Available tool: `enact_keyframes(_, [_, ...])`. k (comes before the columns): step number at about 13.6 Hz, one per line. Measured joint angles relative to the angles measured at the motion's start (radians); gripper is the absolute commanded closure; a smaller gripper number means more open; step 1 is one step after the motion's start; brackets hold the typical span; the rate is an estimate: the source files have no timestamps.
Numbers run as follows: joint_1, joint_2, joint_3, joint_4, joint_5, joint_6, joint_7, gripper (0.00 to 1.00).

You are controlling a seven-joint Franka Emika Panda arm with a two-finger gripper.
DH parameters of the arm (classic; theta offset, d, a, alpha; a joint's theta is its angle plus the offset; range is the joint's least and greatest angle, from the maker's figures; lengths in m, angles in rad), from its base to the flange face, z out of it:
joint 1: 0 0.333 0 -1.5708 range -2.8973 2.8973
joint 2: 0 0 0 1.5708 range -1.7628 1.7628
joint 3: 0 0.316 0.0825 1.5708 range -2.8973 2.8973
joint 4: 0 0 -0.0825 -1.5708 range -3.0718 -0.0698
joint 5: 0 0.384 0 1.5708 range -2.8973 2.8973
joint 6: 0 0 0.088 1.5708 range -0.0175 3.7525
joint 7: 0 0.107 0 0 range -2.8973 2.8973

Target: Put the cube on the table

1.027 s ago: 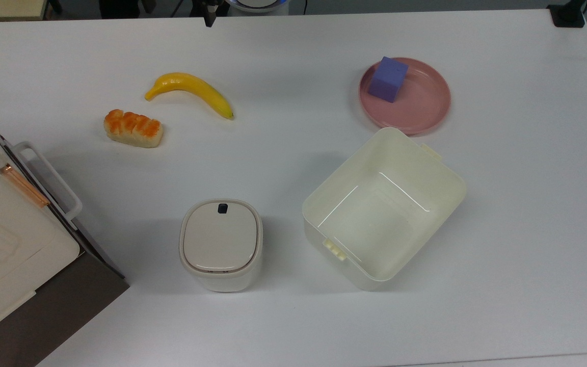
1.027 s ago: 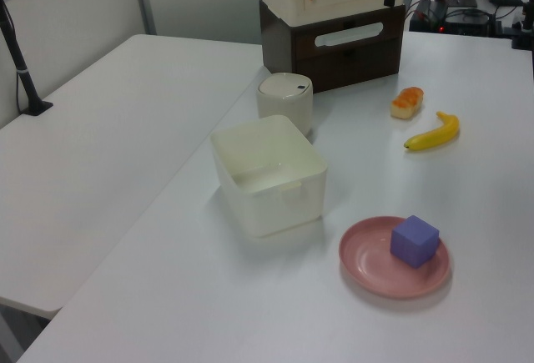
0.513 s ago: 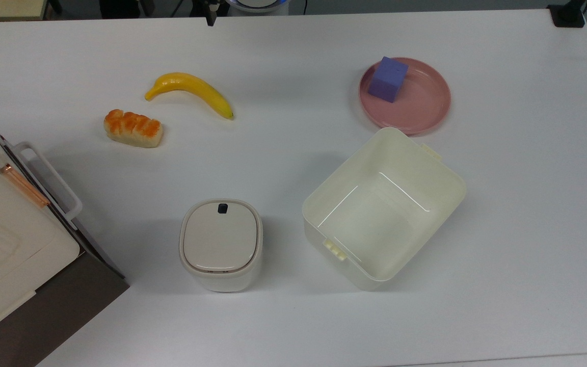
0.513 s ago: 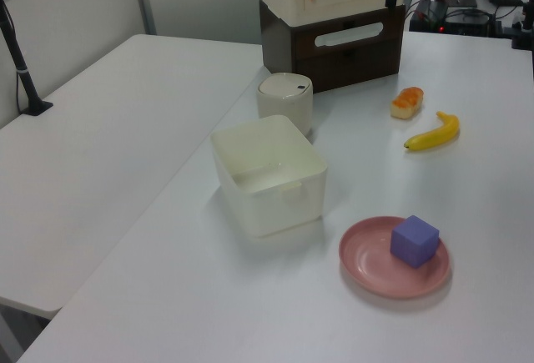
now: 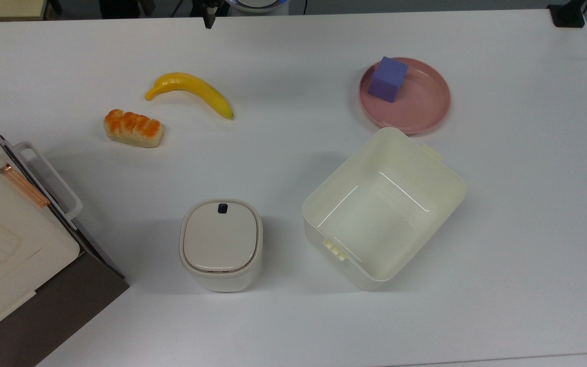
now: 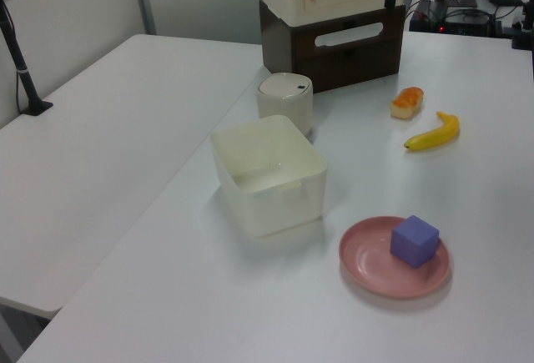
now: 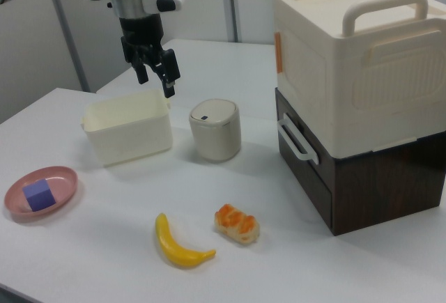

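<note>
Since the earlier pictures there is no notable change; everything on the table (image 5: 283,326) lies where it was. In the right view the gripper (image 7: 156,74) hangs in the air with its two fingers spread apart and nothing between them. Going left to right in the top view: the stacked cream and brown drawer unit (image 5: 13,255) is cut off by the picture's left edge at about 8 o'clock; the glazed bread piece (image 5: 133,128) and the banana (image 5: 191,90) lie near each other at about 10 o'clock; the lidded cream container (image 5: 220,244) stands between 7 and 8 o'clock; the cream bin (image 5: 451,176) sits just right of centre, its corner close to the pink plate (image 5: 426,109) at 1 o'clock. The cube (image 5: 388,79) rests on the plate, toward the plate's 10 o'clock side. Open tabletop runs along the whole right side, the near edge and the middle between banana and plate. No writing is legible; the dark mark on the container's lid may be a button.
</note>
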Motion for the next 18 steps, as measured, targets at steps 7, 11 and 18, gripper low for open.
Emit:
enact_keyframes(7, [0.05, 0.035, 0.072, -0.055, -0.113, -0.034, -0.102, 0.0])
enact_keyframes(11, [0.092, 0.049, 0.181, -0.158, -0.218, -0.034, -0.102, 0.0])
enact_keyframes(18, [0.131, 0.064, 0.389, -0.251, -0.26, -0.035, -0.106, 0.0])
